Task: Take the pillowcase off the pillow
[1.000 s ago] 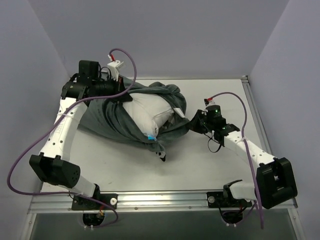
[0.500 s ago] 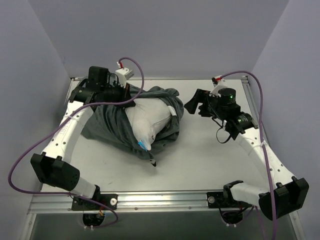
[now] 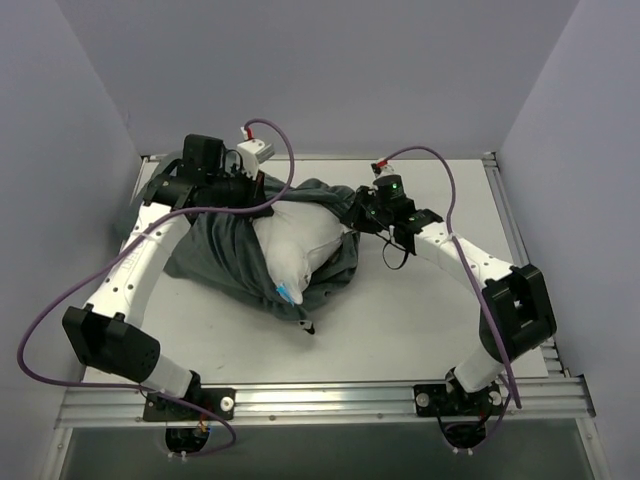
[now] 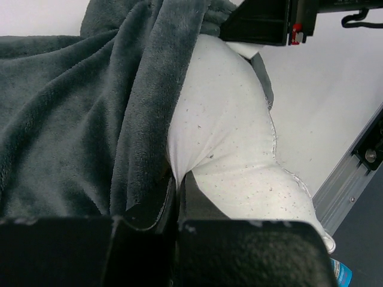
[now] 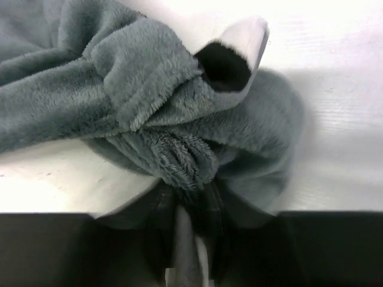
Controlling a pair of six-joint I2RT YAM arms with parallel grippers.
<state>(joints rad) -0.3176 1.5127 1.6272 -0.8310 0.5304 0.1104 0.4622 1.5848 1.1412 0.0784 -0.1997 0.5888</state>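
Centrally, left of the table's (image 3: pixel 430 320) middle: 1 white pillow (image 3: pixel 298 238), plump, half out of 1 dark grey plush pillowcase (image 3: pixel 215 255). Pillowcase bunched round the pillow's left, far and near-right sides; white face bare on top. Blue-and-white tag (image 3: pixel 288 294) at the pillow's near edge.

Left gripper (image 4: pixel 178 190): at the pillow's far-left corner, jaws drawn together on a pucker of white pillow cloth, grey plush draped over 1 finger.

Right gripper (image 5: pixel 187 206): at the pillow's far-right corner, touching the bundle, jaws clamped on a gathered fold of pillowcase; view blurred at the fingers.

The 2 grippers sit at opposite ends of the pillow's far edge, pillow between them.
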